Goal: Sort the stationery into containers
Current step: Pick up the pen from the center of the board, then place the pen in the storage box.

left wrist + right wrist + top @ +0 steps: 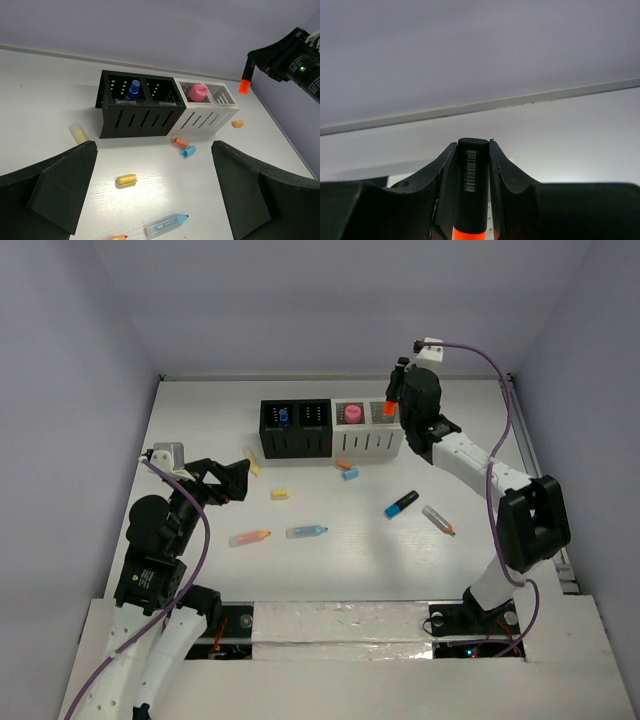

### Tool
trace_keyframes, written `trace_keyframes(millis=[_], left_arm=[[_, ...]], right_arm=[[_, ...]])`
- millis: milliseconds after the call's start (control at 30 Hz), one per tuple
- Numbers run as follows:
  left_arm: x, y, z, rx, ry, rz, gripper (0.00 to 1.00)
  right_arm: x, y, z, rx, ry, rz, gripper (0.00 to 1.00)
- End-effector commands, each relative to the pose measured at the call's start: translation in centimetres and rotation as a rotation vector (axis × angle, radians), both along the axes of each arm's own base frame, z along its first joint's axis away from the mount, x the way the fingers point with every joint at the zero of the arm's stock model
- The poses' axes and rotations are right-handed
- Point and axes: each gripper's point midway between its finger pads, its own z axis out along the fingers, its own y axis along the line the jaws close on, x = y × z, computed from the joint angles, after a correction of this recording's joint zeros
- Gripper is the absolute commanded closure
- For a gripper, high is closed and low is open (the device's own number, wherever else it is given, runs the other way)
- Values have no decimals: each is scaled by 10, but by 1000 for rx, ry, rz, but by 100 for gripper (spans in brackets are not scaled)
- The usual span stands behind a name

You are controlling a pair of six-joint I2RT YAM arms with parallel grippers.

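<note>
White tabletop and pale walls fill the view from above; nearest us the left gripper (240, 483) hovers with its fingers spread wide and nothing between them. Loose stationery lies past it: a grey-blue pen (306, 531), a yellow bit (279, 494), a blue highlighter (401, 504); the left wrist view alone shows us an orange bit (238, 123) just beside the row's white end, which the right arm hides from above. Farther back stand the containers (295, 445); the left black cube holds a blue piece (133, 90), the first white one a pink piece (198, 92). Over the end white cube the right gripper (472, 150) pinches an orange highlighter (388, 409), tip down; only its own wrist view shows the barcode on the black barrel; how high the tip hangs above the rim we cannot tell.
</note>
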Motion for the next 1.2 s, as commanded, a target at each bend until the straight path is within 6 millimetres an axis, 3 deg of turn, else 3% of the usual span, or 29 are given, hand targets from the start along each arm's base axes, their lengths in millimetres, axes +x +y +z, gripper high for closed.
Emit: trace_keyframes(millis=[0, 133, 167, 400, 567, 700, 900, 1000, 1033, 1133, 1167], left_arm=[[3, -3, 11, -3, -48, -17, 1], [5, -2, 8, 2, -36, -6, 1], [5, -2, 9, 2, -38, -7, 1], [6, -9, 7, 8, -30, -43, 1], [8, -17, 1, 23, -18, -93, 1], [13, -29, -7, 23, 15, -152, 1], [17, -48, -20, 28, 70, -255, 1], [15, -53, -22, 21, 75, -284, 1], [15, -53, -21, 19, 72, -286, 1], [14, -53, -20, 25, 64, -289, 1], [13, -53, -20, 30, 64, -287, 1]], right_arm=[[15, -4, 22, 11, -101, -25, 96], [32, -9, 15, -73, -125, -52, 95], [36, -9, 6, -90, -115, -57, 95], [45, -5, -21, -121, -86, -52, 91], [42, -1, -35, -110, -59, -27, 65], [35, -1, -27, -90, -70, -11, 49], [22, -2, -4, -75, -77, 14, 41], [9, -1, -2, -41, -26, 38, 46], [-4, -3, -1, -8, 24, 48, 49], [-31, 7, -15, 73, 140, 125, 69], [-45, 14, -34, 78, 221, 184, 82]])
